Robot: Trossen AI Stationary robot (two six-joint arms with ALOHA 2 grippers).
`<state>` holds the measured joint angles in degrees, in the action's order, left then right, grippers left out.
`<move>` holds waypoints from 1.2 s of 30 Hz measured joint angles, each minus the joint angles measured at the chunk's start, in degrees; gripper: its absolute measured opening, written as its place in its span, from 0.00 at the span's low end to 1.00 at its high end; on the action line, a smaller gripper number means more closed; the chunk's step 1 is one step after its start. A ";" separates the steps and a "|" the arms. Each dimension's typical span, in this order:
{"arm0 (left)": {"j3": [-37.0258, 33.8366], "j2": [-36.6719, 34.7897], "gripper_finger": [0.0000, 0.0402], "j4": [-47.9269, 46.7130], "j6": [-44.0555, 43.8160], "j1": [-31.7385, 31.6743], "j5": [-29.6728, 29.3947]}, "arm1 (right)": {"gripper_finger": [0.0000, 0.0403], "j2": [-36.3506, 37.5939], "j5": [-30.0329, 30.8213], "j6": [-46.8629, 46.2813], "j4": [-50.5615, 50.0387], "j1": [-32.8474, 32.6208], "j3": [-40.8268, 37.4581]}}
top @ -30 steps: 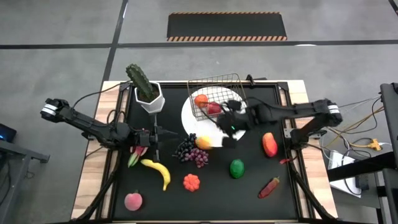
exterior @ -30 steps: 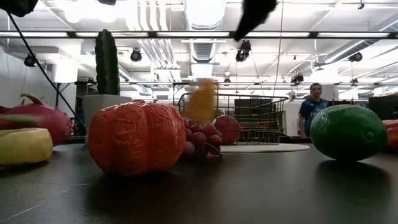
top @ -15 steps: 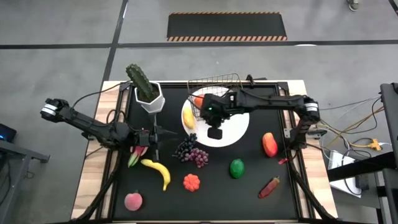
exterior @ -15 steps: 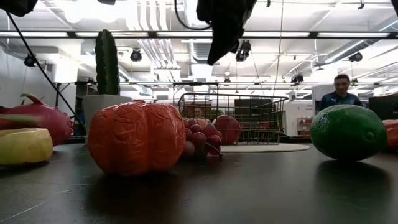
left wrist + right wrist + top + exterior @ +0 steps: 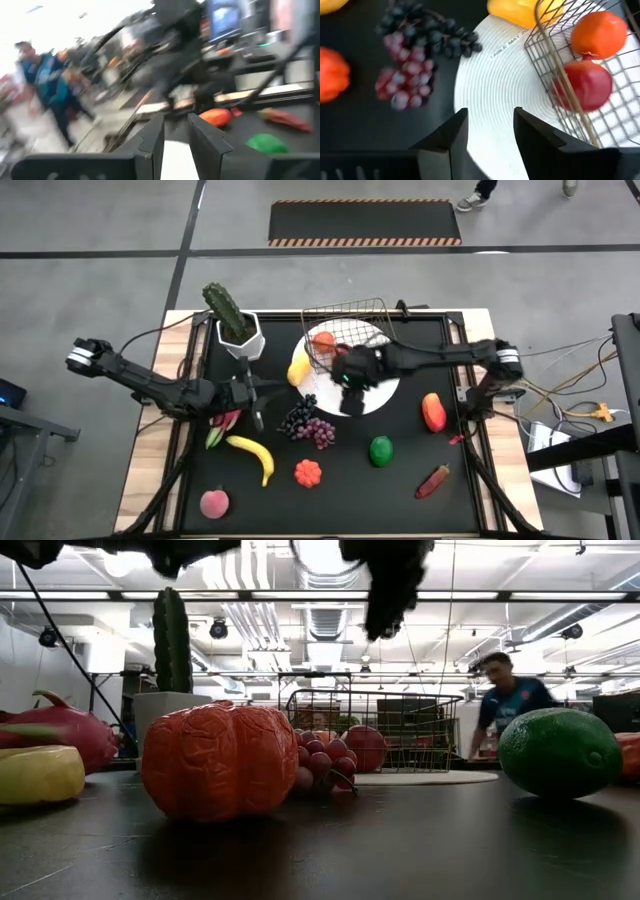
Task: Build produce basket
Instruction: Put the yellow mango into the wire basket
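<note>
- The right gripper [image 5: 352,385] hangs above the round white mat [image 5: 378,395] at the middle of the black table [image 5: 400,490], its two dark fingers [image 5: 451,131] parted with a clear gap between them and nothing held; in the right wrist view only bare mat shows in that gap.
- The small rectangular wire basket [image 5: 350,330] stands on the far part of the mat, just beyond the gripper, holding a round orange fruit [image 5: 598,34] and a dark red apple-like fruit [image 5: 587,85].
- A yellow fruit [image 5: 297,369] lies at the mat's left edge, outside the basket's wire wall.
- A bunch of purple grapes [image 5: 310,424] lies on the table just off the mat's near-left edge.
- The left gripper [image 5: 252,395] sits high over the table's left side, near a red and green piece [image 5: 222,427]; its fingers [image 5: 151,142] stand close together with a narrow slit between, and nothing is seen in them.
- Other produce stays spread over the near table: a yellow banana [image 5: 255,455], an orange ribbed pumpkin-like piece [image 5: 308,472], a pink peach [image 5: 214,503], a green round fruit [image 5: 381,450], a red-orange fruit [image 5: 433,411] and a dark red pepper [image 5: 434,480].
- A green cactus in a white pot [image 5: 238,328] stands at the table's far left.
- A person in a blue top [image 5: 508,705], blurred, shows in the room beyond the table.
</note>
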<state>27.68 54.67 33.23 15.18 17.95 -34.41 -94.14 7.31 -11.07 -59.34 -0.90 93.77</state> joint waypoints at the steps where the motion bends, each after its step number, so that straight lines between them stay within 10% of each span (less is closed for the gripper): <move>1: 0.06 0.62 0.17 -0.74 -2.03 -0.24 -1.68 | 0.36 1.39 1.44 -0.55 0.04 -1.37 -1.17; 12: 12.03 11.62 0.17 -43.76 -39.08 -12.63 5.40 | 0.34 15.37 9.41 -6.39 8.37 -15.48 -15.42; 17: 17.76 20.54 0.19 -47.10 -38.87 -17.77 13.19 | 0.34 20.25 9.62 -6.97 14.93 -17.99 -21.57; 36: 23.54 34.61 0.73 -49.19 -37.30 -25.49 9.01 | 0.35 23.88 9.69 -7.39 16.40 -18.24 -25.76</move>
<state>51.22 89.28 -15.96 -22.12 -7.54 -25.41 -70.26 16.99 -18.46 -42.94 -19.14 68.01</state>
